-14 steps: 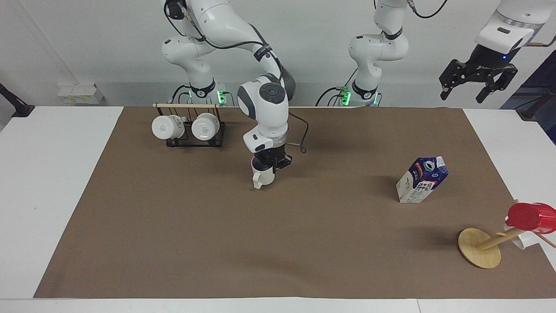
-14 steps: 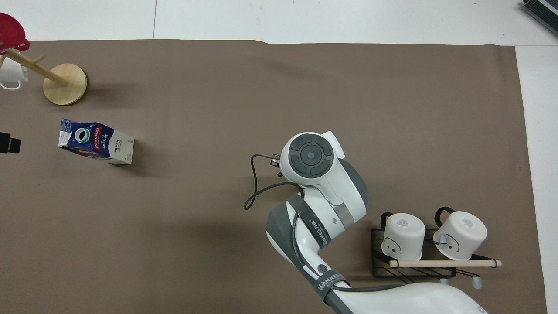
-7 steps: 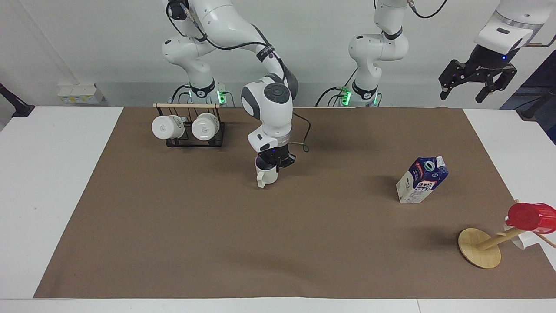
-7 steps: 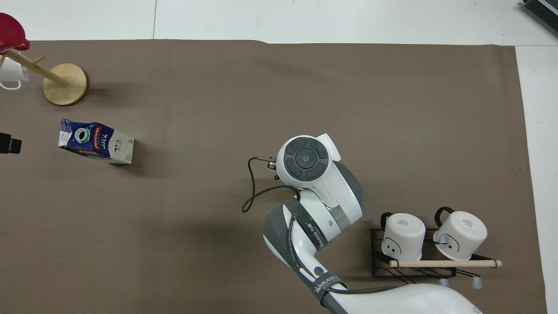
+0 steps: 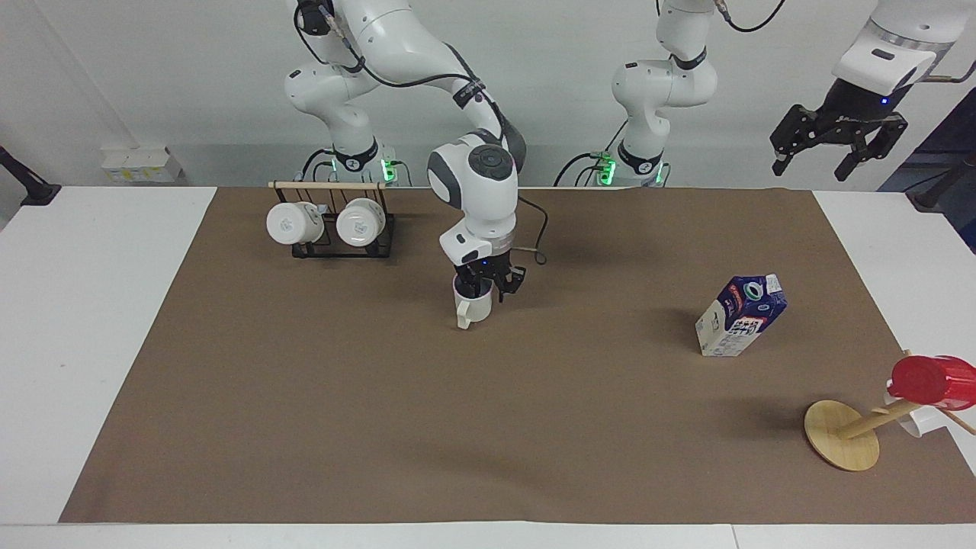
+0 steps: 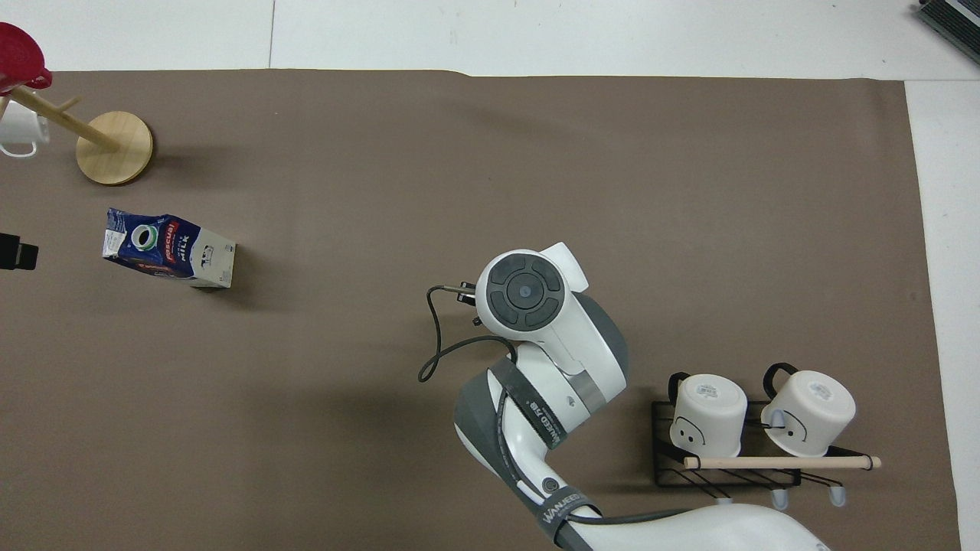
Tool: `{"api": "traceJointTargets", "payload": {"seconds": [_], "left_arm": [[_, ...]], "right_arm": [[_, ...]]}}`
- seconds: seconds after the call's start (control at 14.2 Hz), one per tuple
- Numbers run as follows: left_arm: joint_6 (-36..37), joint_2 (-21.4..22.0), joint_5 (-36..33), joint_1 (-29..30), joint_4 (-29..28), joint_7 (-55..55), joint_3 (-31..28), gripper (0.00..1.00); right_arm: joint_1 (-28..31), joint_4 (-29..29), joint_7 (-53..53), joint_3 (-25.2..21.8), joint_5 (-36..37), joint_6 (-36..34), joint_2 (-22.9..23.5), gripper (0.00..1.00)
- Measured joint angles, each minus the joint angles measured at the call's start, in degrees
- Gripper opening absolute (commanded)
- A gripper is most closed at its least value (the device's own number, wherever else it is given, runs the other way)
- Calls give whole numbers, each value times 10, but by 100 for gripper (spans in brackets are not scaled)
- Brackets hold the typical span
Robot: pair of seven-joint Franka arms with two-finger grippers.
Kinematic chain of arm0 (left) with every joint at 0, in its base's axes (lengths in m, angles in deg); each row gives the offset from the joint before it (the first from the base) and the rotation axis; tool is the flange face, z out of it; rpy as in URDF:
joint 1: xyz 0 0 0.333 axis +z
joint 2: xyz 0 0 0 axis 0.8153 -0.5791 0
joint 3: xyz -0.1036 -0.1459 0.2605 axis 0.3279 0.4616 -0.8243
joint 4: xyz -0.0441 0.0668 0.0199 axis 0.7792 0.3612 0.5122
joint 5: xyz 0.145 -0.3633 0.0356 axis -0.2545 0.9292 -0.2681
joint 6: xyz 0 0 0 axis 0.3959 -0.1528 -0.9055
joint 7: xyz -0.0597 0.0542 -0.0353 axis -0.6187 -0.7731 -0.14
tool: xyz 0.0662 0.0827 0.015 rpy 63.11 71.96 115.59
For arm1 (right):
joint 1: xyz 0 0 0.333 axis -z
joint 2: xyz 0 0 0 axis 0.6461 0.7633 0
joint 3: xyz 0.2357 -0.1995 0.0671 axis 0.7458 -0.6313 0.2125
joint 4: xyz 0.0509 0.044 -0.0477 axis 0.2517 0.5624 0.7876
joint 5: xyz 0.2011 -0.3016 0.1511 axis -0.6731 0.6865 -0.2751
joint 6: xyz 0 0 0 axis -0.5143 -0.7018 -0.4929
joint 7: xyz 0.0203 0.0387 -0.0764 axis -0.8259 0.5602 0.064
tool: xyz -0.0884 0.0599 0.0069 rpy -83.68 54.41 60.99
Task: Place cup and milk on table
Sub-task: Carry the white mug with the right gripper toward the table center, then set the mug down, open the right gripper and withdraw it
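While two white mugs [image 5: 328, 223] hang bottoms-out on the black wire rack [image 5: 335, 244] with its wooden dowel, close to the robots at the right arm's end of the table [image 5: 91, 320], the right gripper [image 5: 488, 286] sits just above the cup [image 5: 473, 306]. That cream mug stands upright on the brown mat [image 5: 381, 427], a little farther from the robots than the rack, handle pointing away from them; its lavender-grey inside holds nothing that can be seen. The right gripper's fingers are spread at the rim – whether they touch it cannot be told, and in the overhead view the arm's wrist covers the mug entirely. The left gripper [image 5: 837, 149] hangs high over the left arm's end of the table, fingers wide apart and holding nothing, waiting. Farther out, the milk carton [image 5: 740, 316] stands upright on the mat, well apart from the cup. Farthest, the wooden mug tree [image 5: 842, 435] stands upright – a glossy red cup [image 5: 932, 380] and a white mug [image 6: 19, 132] hang on its pegs.
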Motion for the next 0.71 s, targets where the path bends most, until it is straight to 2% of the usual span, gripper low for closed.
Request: {"api": "traceJointTargets", "payload": {"seconds": [0.21,0.42,0.71], "left_arm": [[0,0,0,0,0,0,0,100],[-14,-1,0,0,-4,0,0,100],[-119,-31,0,0,-46,0,-2,100]], "right_arm": [[10,-7,-21,-3,3,-9,-33,100],[41,-9,-88,-4,4,-69,-98,100],[87,-9,-189,-5,3,-166,-160,100]]}}
